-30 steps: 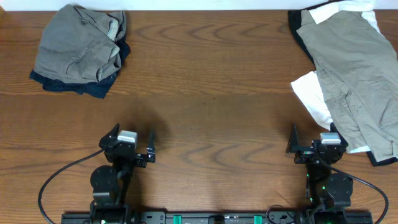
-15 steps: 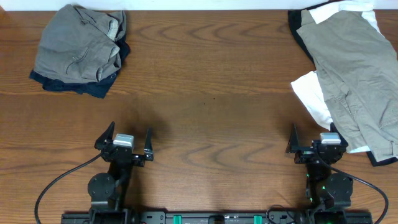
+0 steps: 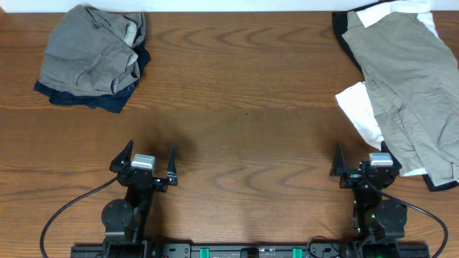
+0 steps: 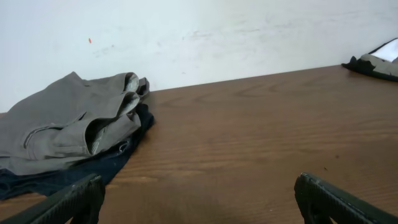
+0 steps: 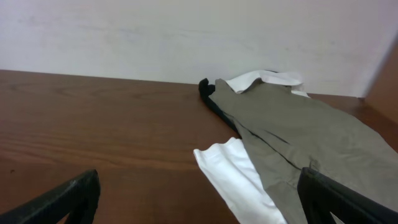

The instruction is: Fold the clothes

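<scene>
Grey cotton shorts (image 3: 86, 57) look folded at ten o'clock; khaki-white-black fabric heap (image 3: 409, 79) at two o'clock awaits folding; left fingers (image 3: 172, 161), right fingers (image 3: 337, 161) spread, empty.

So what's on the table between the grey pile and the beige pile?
Nothing: only bare wooden table lies between the grey pile and the beige pile, clearest in the overhead view.
</scene>
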